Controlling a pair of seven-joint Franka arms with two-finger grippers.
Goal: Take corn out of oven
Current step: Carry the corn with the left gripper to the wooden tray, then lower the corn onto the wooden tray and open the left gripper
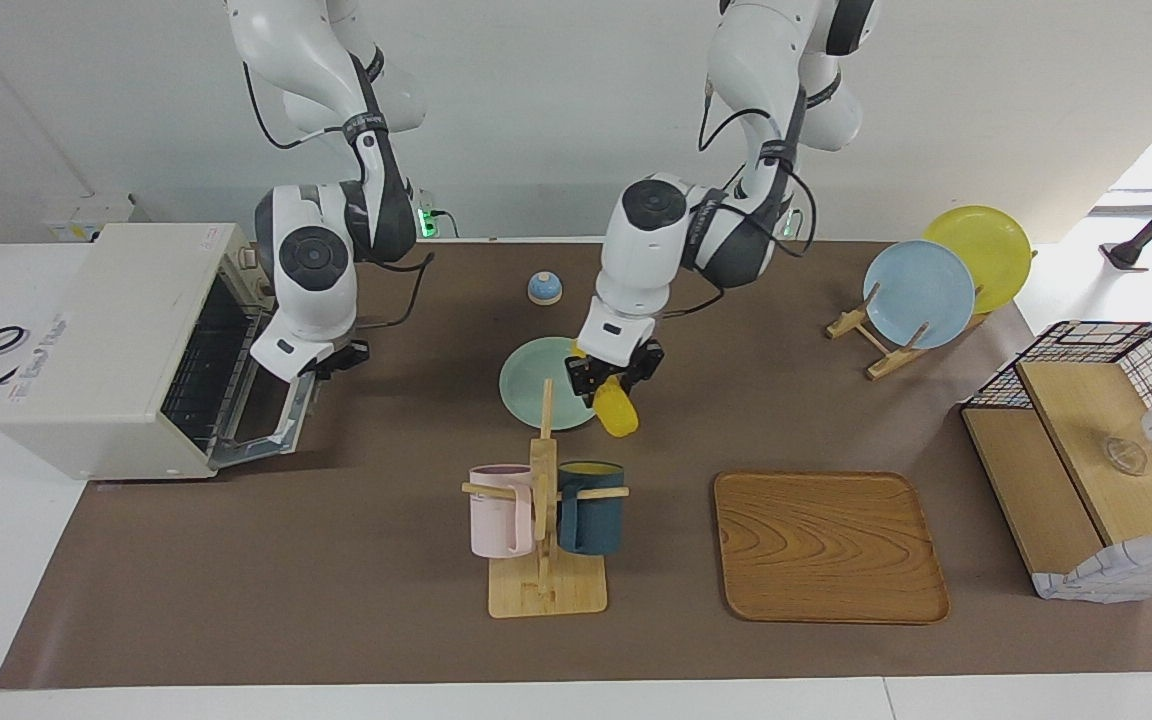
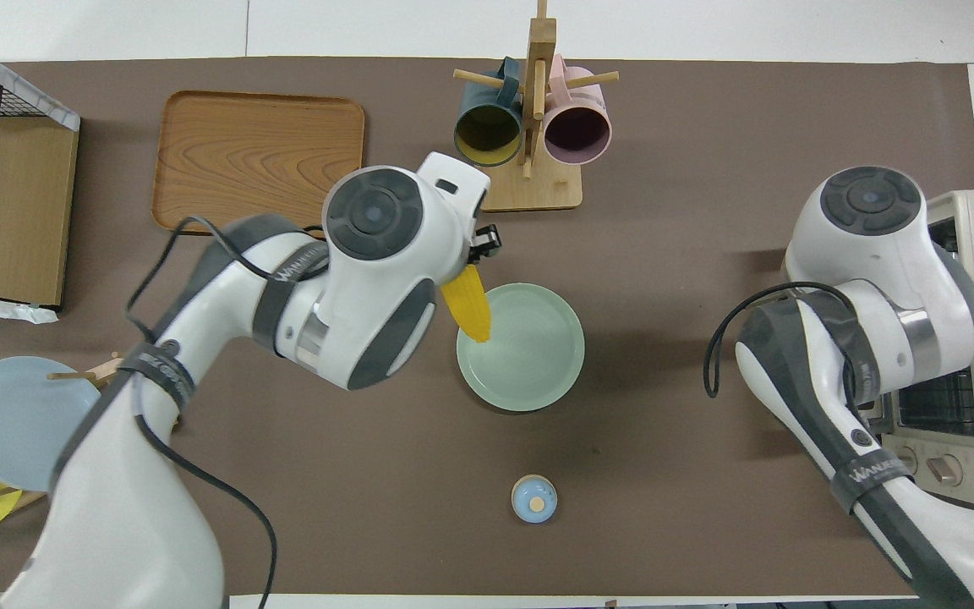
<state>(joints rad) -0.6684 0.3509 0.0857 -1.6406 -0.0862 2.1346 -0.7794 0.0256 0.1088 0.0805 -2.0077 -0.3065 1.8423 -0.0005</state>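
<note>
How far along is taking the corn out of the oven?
Done: the corn is out of the oven. In hand: the left gripper holds it above the green plate's edge; the right gripper is at the half-raised oven door. Left: setting it down.

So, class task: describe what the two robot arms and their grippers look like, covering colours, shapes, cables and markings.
Both the left arm and the right arm have glossy white rounded shells, dark grey joint bands and round dark caps, with loose black cables alongside. White lettering marks the grey bands. The left gripper and right gripper are small and black.

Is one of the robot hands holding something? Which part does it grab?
Yes. The left gripper holds the corn by one end. The right gripper grips the oven door's edge.
</note>
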